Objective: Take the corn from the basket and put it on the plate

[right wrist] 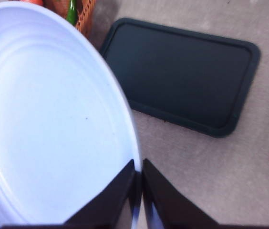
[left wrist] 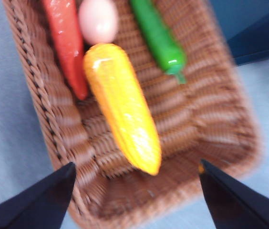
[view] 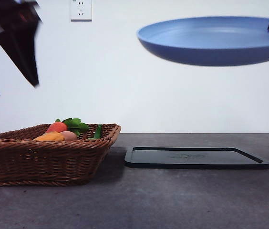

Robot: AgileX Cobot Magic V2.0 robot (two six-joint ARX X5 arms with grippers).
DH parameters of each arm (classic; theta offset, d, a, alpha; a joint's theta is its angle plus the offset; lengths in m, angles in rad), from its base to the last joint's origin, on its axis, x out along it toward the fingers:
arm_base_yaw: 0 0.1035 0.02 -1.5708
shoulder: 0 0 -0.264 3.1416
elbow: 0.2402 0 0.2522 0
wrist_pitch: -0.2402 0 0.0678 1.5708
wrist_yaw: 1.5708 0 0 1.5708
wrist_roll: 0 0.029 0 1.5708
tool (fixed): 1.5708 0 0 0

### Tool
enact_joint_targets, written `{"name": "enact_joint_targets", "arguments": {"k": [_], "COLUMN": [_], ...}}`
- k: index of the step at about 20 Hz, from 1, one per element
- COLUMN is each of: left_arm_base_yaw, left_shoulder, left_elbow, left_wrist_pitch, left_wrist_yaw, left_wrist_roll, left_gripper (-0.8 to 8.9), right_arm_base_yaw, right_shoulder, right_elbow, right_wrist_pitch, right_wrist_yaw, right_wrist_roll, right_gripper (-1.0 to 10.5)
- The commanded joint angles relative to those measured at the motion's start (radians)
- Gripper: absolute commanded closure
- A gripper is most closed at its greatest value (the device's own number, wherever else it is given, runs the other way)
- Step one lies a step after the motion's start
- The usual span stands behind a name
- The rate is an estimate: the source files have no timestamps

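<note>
The orange-yellow corn [left wrist: 122, 107] lies in the brown wicker basket [left wrist: 215, 119], beside a carrot and a green pepper; in the front view only a bit of the corn [view: 50, 137] shows over the basket [view: 44, 160] rim. My left gripper [left wrist: 137, 198] hovers open above the basket, its jaws wide apart, and shows in the front view as a dark blurred shape, the left gripper [view: 10, 57], at upper left. My right gripper [right wrist: 139, 183] is shut on the rim of the light-blue plate [right wrist: 44, 124], holding the plate [view: 211, 40] high in the air above the black tray.
A red carrot [left wrist: 67, 43], a pinkish egg-shaped thing [left wrist: 98, 19] and a green pepper [left wrist: 160, 40] share the basket. A flat black tray [view: 196, 157] lies on the grey table right of the basket. A wall socket [view: 80, 9] is on the white wall.
</note>
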Motion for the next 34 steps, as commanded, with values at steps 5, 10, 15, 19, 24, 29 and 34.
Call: {"name": "enact_joint_targets", "arguments": {"k": [5,10,15,19,24,29,34], "left_arm_base_yaw": [-0.063,-0.069,-0.070,-0.079,-0.085,-0.085,-0.083], "left_shoulder": [0.292,0.412,0.457,0.495,0.495,0.492,0.394], "left_elbow": [0.168,0.194,0.194,0.194,0.194,0.195,0.214], "left_wrist_pitch": [0.011,0.031,0.037,0.031,0.026,0.029,0.018], "left_wrist_yaw": [-0.108,-0.129,-0.129,-0.128,-0.127,-0.127,-0.127], "left_wrist_roll": [-0.002,-0.028,-0.031,-0.043,-0.047,-0.047,-0.047], "left_gripper": [3.97,3.98,3.98,3.98,5.59,6.10,6.10], "right_arm_base_yaw": [-0.005,-0.005,-0.005,-0.005,-0.005,-0.005,-0.004], "right_shoulder": [-0.028,-0.028,-0.027,-0.027,-0.027,-0.027,-0.004], "right_elbow": [0.021,0.021,0.021,0.021,0.021,0.021,0.021], "right_wrist_pitch": [-0.008,-0.003,0.021,0.024,0.026,0.026,0.022], "right_wrist_yaw": [-0.007,-0.006,-0.007,-0.006,-0.006,-0.007,-0.007], "right_wrist_roll": [-0.008,-0.012,-0.011,-0.013,-0.019,-0.019,-0.005], "right_gripper": [9.4,9.4,9.4,9.4,9.4,9.4,9.4]}}
